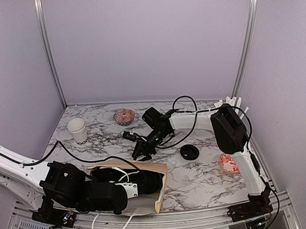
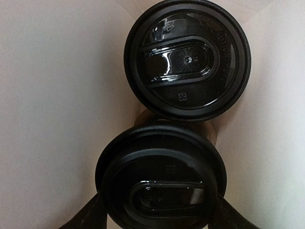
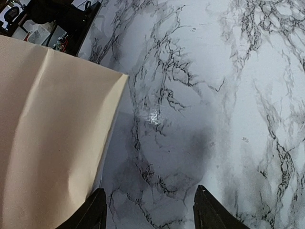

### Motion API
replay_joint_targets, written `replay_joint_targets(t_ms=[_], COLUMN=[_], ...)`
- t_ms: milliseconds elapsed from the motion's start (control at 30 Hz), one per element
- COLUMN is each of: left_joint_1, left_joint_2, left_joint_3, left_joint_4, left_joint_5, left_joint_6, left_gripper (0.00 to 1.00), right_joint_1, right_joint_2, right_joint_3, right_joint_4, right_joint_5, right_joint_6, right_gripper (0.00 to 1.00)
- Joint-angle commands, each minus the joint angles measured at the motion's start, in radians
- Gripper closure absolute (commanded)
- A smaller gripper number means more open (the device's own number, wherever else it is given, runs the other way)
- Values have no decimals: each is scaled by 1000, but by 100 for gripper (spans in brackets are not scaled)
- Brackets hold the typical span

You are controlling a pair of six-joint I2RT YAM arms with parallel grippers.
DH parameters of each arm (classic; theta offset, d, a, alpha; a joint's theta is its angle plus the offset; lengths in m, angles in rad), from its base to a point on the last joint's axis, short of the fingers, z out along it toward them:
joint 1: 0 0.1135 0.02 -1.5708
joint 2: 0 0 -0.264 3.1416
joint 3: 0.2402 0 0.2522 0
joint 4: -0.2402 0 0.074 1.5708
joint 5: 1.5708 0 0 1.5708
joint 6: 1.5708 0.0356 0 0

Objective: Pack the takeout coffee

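Marble-patterned bench (image 1: 196, 183) carries the tan paper bag (image 1: 159, 190) at your near left. Your left pincer (image 2: 159, 218) reaches inside it, pinching a lidded coffee cup (image 2: 162, 181); a second lidded cup (image 2: 187, 57) sits just beyond. Your right pincer (image 3: 150, 214) hovers spread over bare bench beside the bag. One unlidded cup (image 1: 77, 130) stands far left, and a loose lid (image 1: 189, 152) lies mid-bench.

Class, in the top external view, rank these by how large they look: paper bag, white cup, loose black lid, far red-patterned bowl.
1. paper bag
2. white cup
3. far red-patterned bowl and loose black lid: too alike to rank.
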Motion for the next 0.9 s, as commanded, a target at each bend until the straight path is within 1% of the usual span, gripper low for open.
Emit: replay_joint_targets(t_ms=[0, 100, 300, 433, 567, 700, 867], left_joint_1=[14, 20, 30, 51, 97, 158, 218], left_joint_2=[24, 17, 27, 12, 13, 37, 83], left_joint_3=[-22, -31, -35, -13, 27, 87, 169], left_joint_4=[-19, -8, 11, -10, -43, -86, -150], left_joint_5=[-33, 13, 59, 139, 269, 375, 472], left_joint_6=[-15, -18, -16, -22, -38, -41, -38], left_gripper=[45, 45, 45, 45, 44, 44, 45], right_joint_1=[28, 28, 27, -9, -89, -162, -203], right_joint_2=[13, 12, 20, -3, -72, -139, -278], right_joint_3=[28, 22, 23, 29, 29, 38, -48], right_joint_4=[-18, -16, -20, -45, -64, -136, -172], right_joint_5=[-76, -75, -72, -73, -9, 28, 49], right_joint_6=[-17, -19, -14, -10, -15, -51, -97], right_gripper=[40, 40, 40, 38, 35, 34, 34])
